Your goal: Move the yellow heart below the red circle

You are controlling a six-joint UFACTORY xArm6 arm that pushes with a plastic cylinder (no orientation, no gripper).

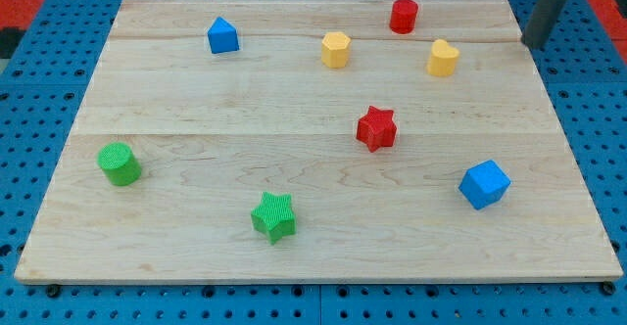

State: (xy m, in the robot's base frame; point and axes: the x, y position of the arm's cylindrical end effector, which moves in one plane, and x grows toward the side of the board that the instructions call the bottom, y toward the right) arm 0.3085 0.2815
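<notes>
The yellow heart (443, 58) lies near the view's top right of the wooden board. The red circle (404, 16) stands just above and to the left of it, close to the board's top edge. My tip (530, 44) is at the board's right edge near the top, to the right of the yellow heart with a clear gap between them. The dark rod rises from it out of the view's top right corner.
A yellow hexagon (336, 49) lies left of the heart. A blue block (223, 35) is at top left. A red star (376, 127) sits mid-board. A blue cube (485, 184) is at lower right, a green star (273, 216) at bottom centre, a green cylinder (120, 163) at left.
</notes>
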